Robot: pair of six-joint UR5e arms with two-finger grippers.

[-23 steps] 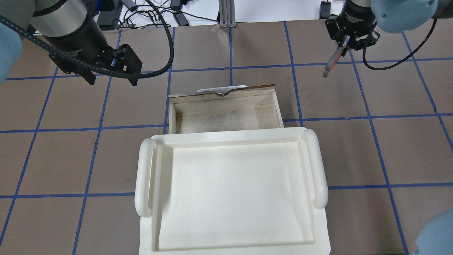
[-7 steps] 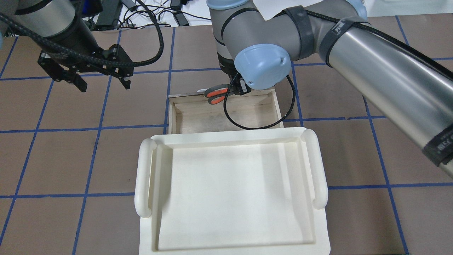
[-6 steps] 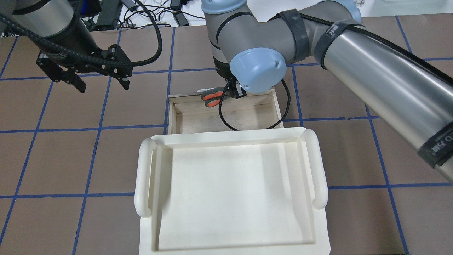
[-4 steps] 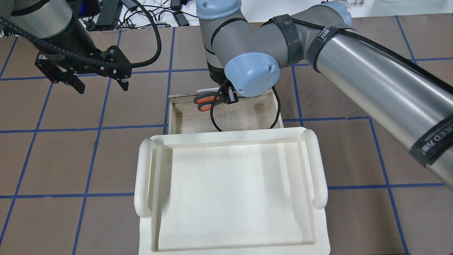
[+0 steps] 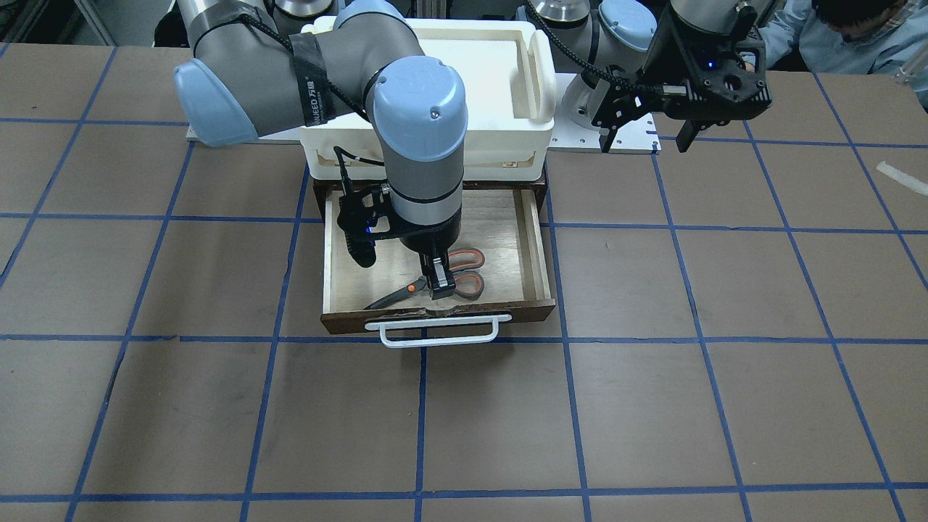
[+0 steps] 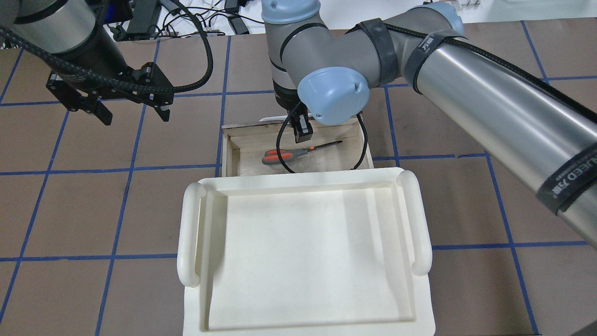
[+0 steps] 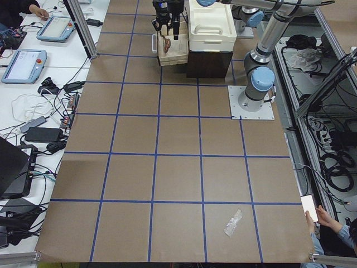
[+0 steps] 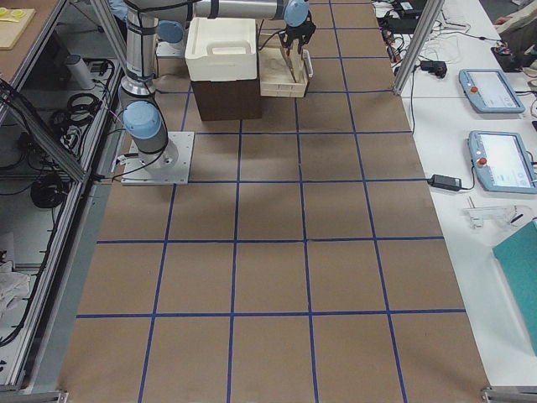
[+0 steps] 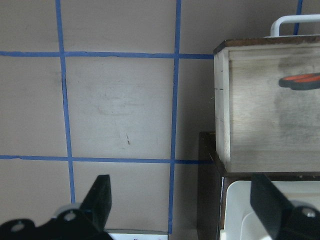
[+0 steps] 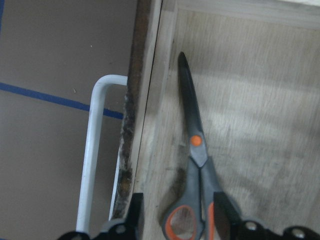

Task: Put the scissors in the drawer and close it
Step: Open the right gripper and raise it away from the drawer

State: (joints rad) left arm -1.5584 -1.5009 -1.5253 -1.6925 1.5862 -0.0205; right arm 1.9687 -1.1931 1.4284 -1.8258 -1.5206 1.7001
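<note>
**Right gripper [image 6: 302, 135] open over the scissors [image 6: 298, 152] in the pulled-out drawer [image 6: 228, 156]**

Right gripper hangs fingers-down above the drawer, its 2 fingers spread and holding nothing. The wrist view shows them on either side of the grey handles. The scissors lie flat on the pale wood floor. In the overhead view their blades point toward 3 o'clock and their handles toward 9.

A black cable [image 6: 279, 144] from the right wrist loops across the handles in that view; whether it touches them cannot be told.

The white tray [image 6: 190, 233] sits at 6 o'clock from the drawer, and its edge overhangs the drawer's rear. The white bar handle [image 5: 435, 336] is at the drawer's front.

The left gripper [image 6: 134, 114] hovers over bare counter [image 6: 466, 200] at 10 o'clock, spread wide and holding nothing.
</note>
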